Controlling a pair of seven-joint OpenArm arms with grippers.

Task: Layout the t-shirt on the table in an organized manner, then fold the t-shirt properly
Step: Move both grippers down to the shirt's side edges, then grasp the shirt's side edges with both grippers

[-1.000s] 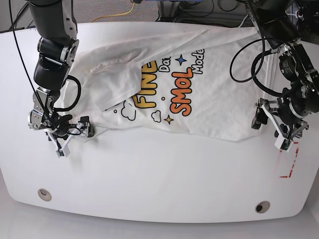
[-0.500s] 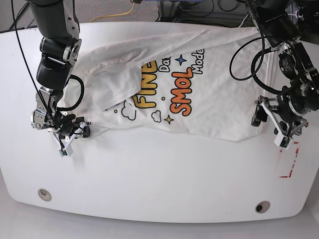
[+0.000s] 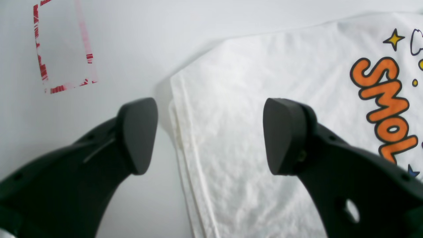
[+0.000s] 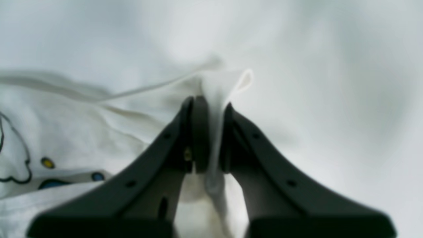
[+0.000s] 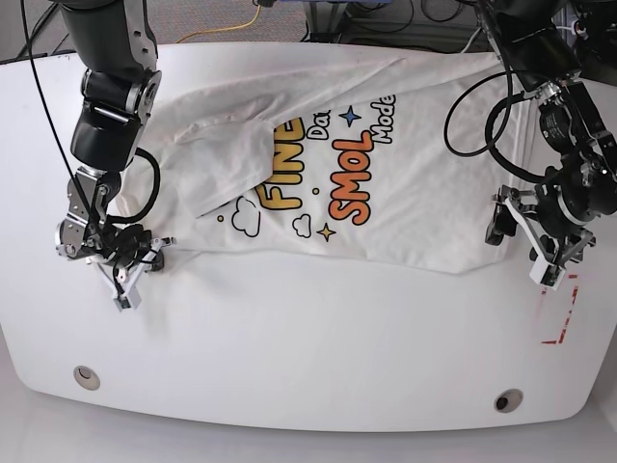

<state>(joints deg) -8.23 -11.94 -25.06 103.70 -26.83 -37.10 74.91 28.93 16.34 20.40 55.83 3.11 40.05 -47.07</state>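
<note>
Looking through the left wrist view, the left gripper (image 3: 205, 135) stands wide apart over the doubled corner of the t-shirt (image 3: 264, 99), holding nothing. Through the right wrist view, the right gripper (image 4: 211, 132) is clenched on a thin cloth corner. From the base view, the t-shirt lies rumpled on the table (image 5: 308, 338); it seems light and limp, so corners are the best holds.

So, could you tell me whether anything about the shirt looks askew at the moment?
Yes: the t-shirt lies crooked on the table, and a sleeve is folded over the print, hiding some letters.
</note>
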